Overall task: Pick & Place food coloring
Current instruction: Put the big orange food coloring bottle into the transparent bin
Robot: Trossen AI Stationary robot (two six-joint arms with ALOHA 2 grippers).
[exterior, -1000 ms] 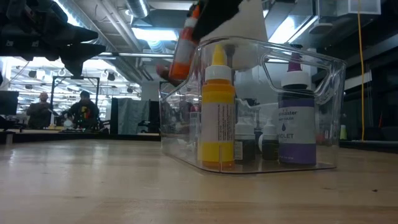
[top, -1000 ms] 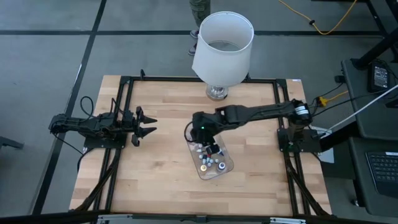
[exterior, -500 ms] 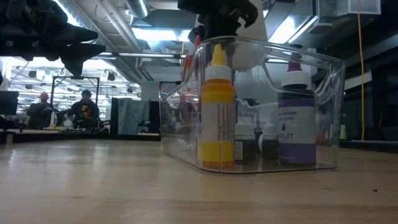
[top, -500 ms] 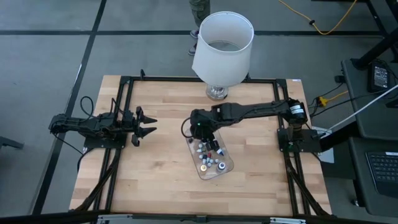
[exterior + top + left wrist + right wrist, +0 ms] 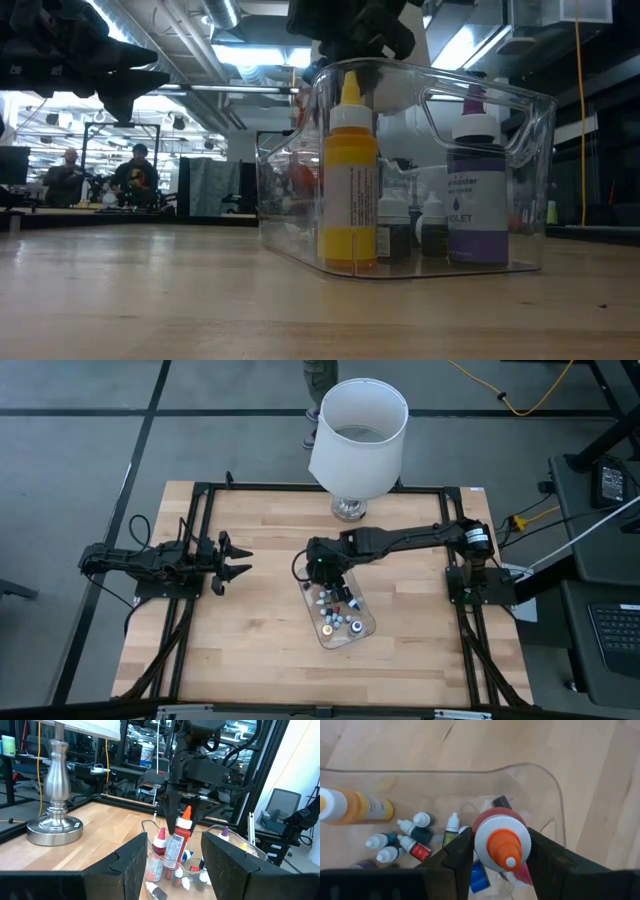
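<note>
Having swung back over the tray (image 5: 345, 628), our right end effector (image 5: 180, 827) is gripping the orange-capped bottle (image 5: 501, 847); we are lowering it upright, while the left end effector (image 5: 238, 561) is hanging released.

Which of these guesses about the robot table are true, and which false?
1. The right gripper holds a bottle with an orange tip over the clear tray. True.
2. The left gripper is also gripping a bottle. False: it hangs open and empty over the table's left side, away from the tray.
3. A tall yellow bottle stands upright inside the tray. True.
4. The lamp stands at the table's near edge, next to the tray. False: it stands at the far edge, apart from the tray.
5. The tray holds only one bottle. False: several small bottles lie in it, and a violet one stands upright.
</note>
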